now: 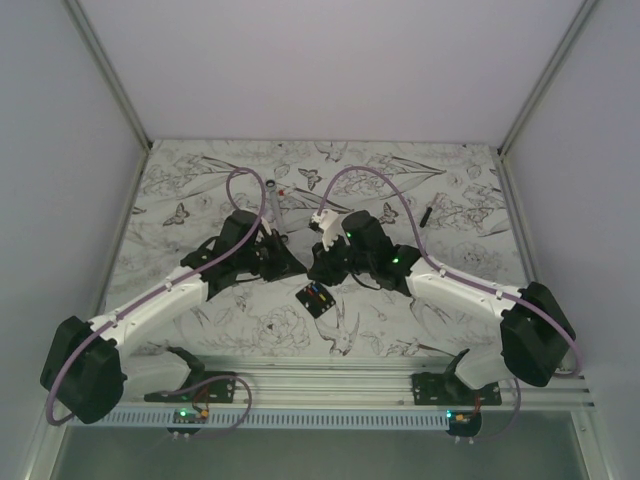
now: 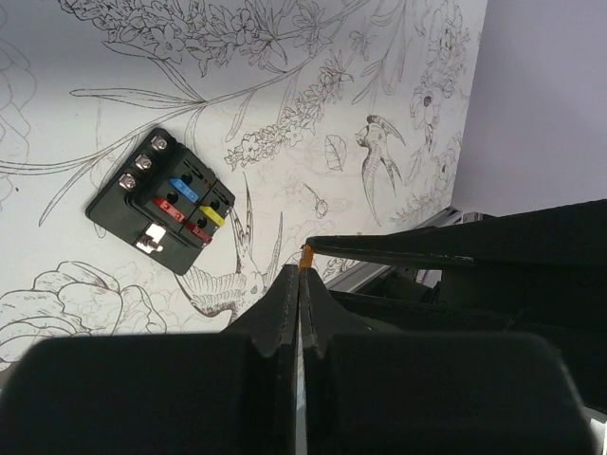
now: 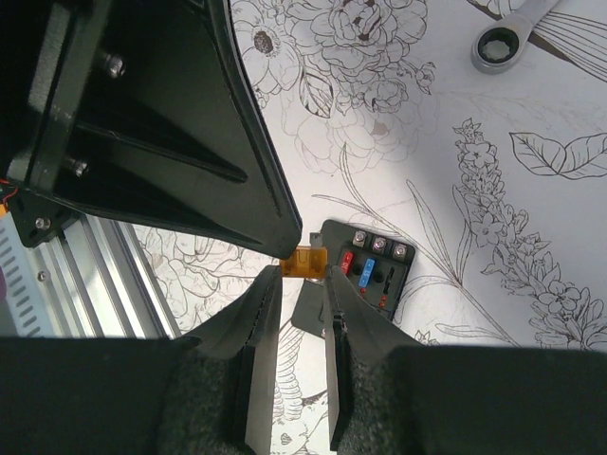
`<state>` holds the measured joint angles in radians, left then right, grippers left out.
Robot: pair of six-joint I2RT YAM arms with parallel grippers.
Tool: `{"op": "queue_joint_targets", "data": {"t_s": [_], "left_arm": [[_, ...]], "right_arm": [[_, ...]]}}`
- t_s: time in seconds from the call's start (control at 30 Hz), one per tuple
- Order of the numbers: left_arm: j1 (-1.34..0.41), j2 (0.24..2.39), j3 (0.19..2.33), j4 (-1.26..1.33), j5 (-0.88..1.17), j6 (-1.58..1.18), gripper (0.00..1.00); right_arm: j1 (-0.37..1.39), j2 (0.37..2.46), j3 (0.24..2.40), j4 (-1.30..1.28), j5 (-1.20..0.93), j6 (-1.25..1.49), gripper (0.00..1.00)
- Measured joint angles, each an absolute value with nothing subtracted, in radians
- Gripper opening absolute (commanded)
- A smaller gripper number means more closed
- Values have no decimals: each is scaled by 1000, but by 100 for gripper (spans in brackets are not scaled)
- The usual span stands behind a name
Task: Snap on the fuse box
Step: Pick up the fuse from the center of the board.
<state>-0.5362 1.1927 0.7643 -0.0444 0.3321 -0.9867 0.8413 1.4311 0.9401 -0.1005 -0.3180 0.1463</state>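
We see the fuse box (image 1: 318, 297) lying flat near the middle of the surface (image 1: 450, 190), just nearer the near edge than both pincers. The right pincer (image 3: 303, 277) pinches a small orange fuse (image 3: 305, 262). The left pincer (image 2: 301, 273) is closed tight, its tip at that fuse.

Robot lab: white-walled enclosure (image 1: 320, 60)

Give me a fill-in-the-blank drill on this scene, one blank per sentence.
1. The right gripper pinches a small ___ fuse.
2. The left gripper is ___.
3. The fuse box lies on the table, held by ___ gripper.
4. The long silver tool farther out is a ___.
Missing words: orange; shut; neither; wrench.
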Motion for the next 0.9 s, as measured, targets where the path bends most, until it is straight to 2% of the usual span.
{"op": "queue_joint_targets", "data": {"t_s": [0.37,0.67,0.9], "left_arm": [[-538,1118,756,-44,308,-995,0],[-558,858,622,3,172,-1106,0],[-606,731,593,31,67,-1182,0]], "right_arm": [[841,1374,852,54,-319,262,44],[840,1230,641,460,-303,572,45],[842,1275,547,773,-264,822,43]]}}
